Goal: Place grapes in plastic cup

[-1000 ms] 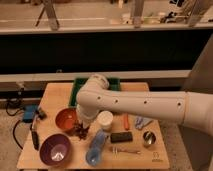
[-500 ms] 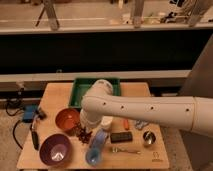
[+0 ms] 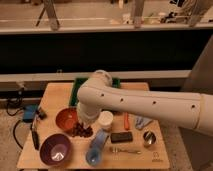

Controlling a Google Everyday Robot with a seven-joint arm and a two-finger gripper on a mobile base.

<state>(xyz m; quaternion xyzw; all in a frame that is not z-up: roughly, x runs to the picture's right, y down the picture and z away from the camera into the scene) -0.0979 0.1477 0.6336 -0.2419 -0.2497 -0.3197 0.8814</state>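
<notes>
wooden table, green tray at back, orange bowl mid-left, purple bowl front-left, grapes between bowls, plastic cup on its side, white cup upright, black block, steel cup right, gripper high over table

Counted: one table, one tray, two bowls (orange bowl, purple bowl), three cups (white cup, blue cup, steel cup), one bunch of grapes, one black block, and one gripper, raised high over the table.
</notes>
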